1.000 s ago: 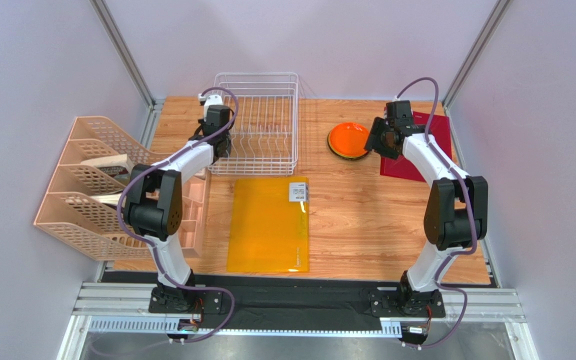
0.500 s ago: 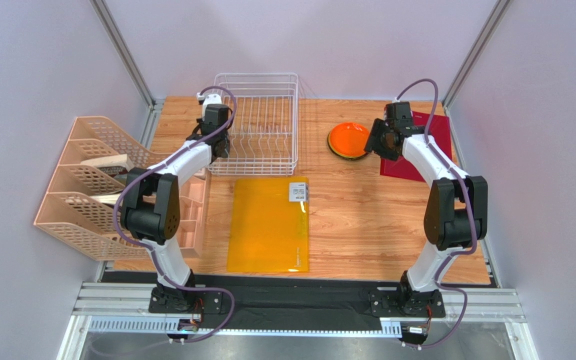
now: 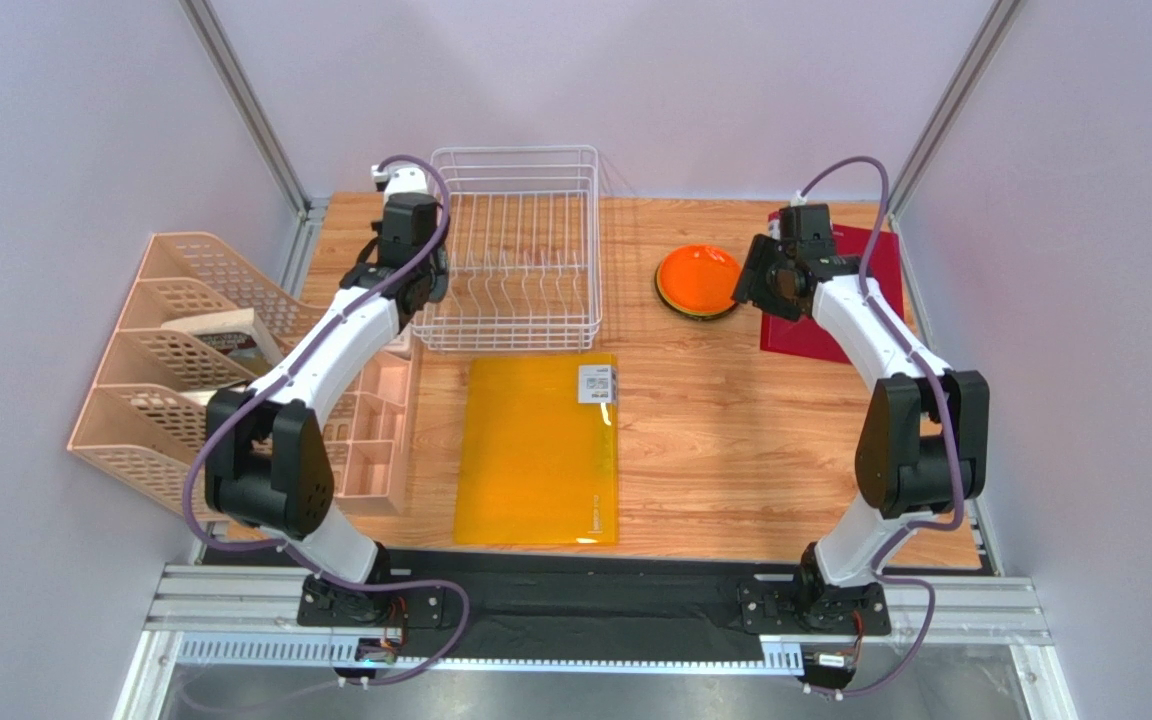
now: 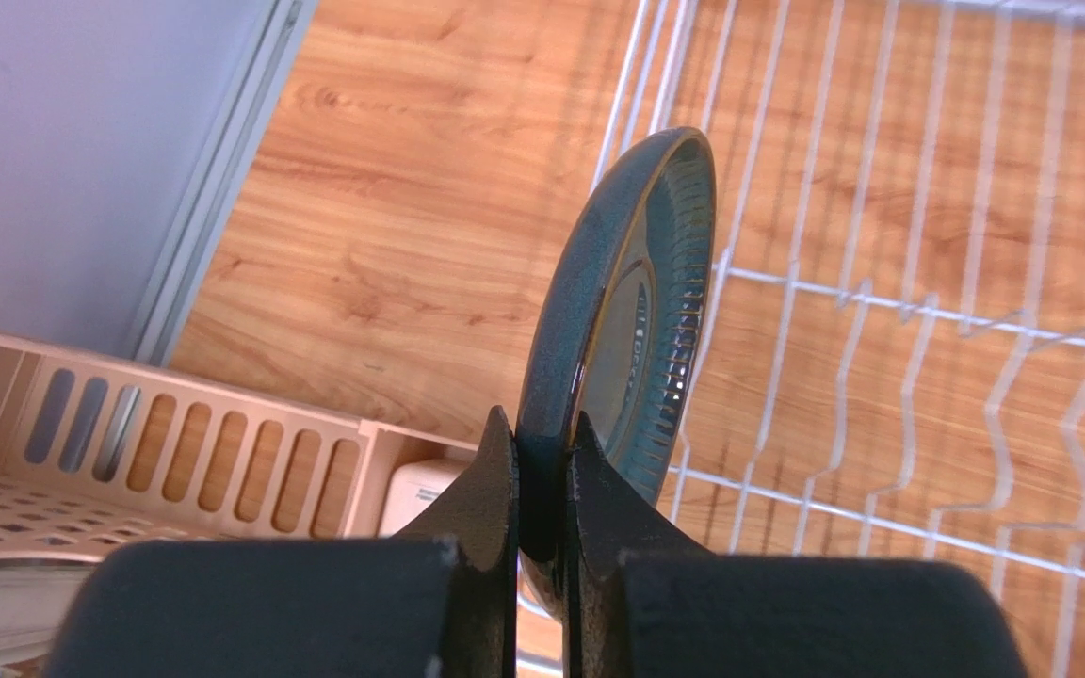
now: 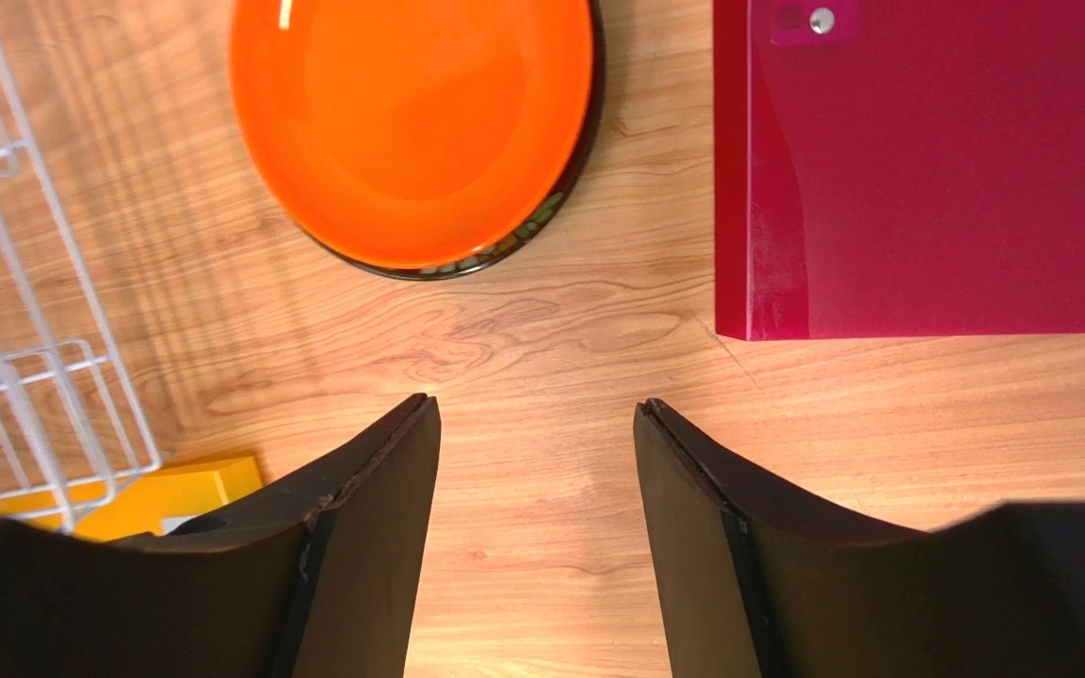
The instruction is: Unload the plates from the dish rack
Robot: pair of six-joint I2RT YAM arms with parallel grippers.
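Contact is firm at the left fingers (image 4: 495, 488): they are closed tight on the lower rim of the dark grey plate (image 4: 626, 318), with no gap on either side. The plate stands on edge, over the left wall of the dish rack (image 3: 522, 278); whether it touches the wires I cannot tell. The beige organizer (image 3: 162, 390) sits to the left of the bench (image 3: 717, 420). The right fingers (image 5: 364, 530) are spread wide and hold nothing, hanging above bare wood. Just beyond them the orange plate (image 5: 414, 127) lies flat on top of a dark-rimmed plate on the bench, between the rack and the red mat (image 5: 930, 170), touching neither. A yellow folder (image 3: 537, 450) lies in front of the rack.
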